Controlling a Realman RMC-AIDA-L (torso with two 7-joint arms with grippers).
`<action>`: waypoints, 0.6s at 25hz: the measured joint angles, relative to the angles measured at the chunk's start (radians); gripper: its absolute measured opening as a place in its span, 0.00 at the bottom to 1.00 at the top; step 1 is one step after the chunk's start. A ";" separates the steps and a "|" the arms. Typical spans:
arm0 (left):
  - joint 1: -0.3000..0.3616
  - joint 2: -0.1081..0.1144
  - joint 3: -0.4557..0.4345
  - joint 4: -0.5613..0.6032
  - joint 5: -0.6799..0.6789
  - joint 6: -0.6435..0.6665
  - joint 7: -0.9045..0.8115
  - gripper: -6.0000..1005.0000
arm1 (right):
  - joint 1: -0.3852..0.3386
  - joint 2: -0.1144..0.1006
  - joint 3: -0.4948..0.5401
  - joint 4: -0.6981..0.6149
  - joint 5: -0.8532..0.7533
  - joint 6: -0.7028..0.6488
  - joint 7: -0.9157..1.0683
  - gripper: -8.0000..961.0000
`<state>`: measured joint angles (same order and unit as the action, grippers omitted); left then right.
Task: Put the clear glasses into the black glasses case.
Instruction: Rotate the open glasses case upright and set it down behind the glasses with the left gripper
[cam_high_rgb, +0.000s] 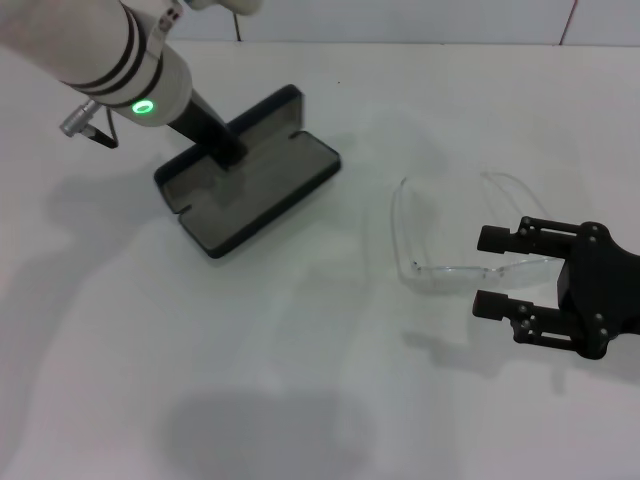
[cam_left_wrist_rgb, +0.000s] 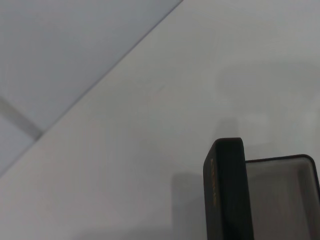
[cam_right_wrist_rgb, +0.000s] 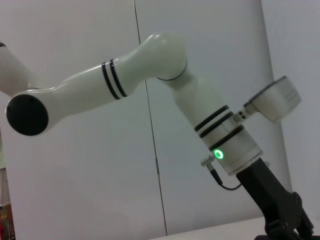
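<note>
Right gripper: the right gripper (cam_high_rgb: 492, 270) sits nearest, low on the right of the white table (cam_high_rgb: 300, 400), its two black fingers (cam_high_rgb: 500, 238) spread apart and pointing leftward – nothing between them.
Clear glasses: the clear glasses (cam_high_rgb: 455, 235) lie on the table just beyond and left of those fingertips, unheld; the upper finger reaches close to one temple arm, though contact cannot be told.
Glasses axis: the lens front faces the near side, its long axis running left to right, the thin arms trailing back toward the far side.
Open room: bare tabletop spreads between glasses and case, and across the whole near-left.
Black glasses case: the black glasses case (cam_high_rgb: 250, 180) lies farther back on the left, open, grey lining up, well apart from the glasses.
Case axis: long side runs diagonally from near-left to far-right; the lid (cam_left_wrist_rgb: 226, 190) stands raised along the far-left edge.
Left gripper: the left gripper (cam_high_rgb: 225, 150) reaches down into the case at the lid hinge – whether its fingers are apart or together cannot be told.
</note>
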<state>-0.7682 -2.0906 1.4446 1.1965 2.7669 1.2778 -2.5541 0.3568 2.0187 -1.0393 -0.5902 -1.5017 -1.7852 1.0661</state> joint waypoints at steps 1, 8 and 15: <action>0.014 0.000 0.007 0.021 -0.022 0.000 0.038 0.21 | 0.000 0.000 0.000 0.000 0.000 0.000 0.000 0.64; 0.085 0.000 0.118 0.112 -0.115 0.000 0.267 0.21 | 0.002 0.001 0.001 0.007 0.000 0.002 -0.010 0.64; 0.127 -0.001 0.223 0.171 -0.161 -0.007 0.376 0.21 | 0.004 0.002 0.001 0.007 0.001 0.008 -0.011 0.64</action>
<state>-0.6417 -2.0921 1.6680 1.3674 2.6061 1.2706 -2.1784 0.3607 2.0207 -1.0385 -0.5829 -1.5003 -1.7773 1.0546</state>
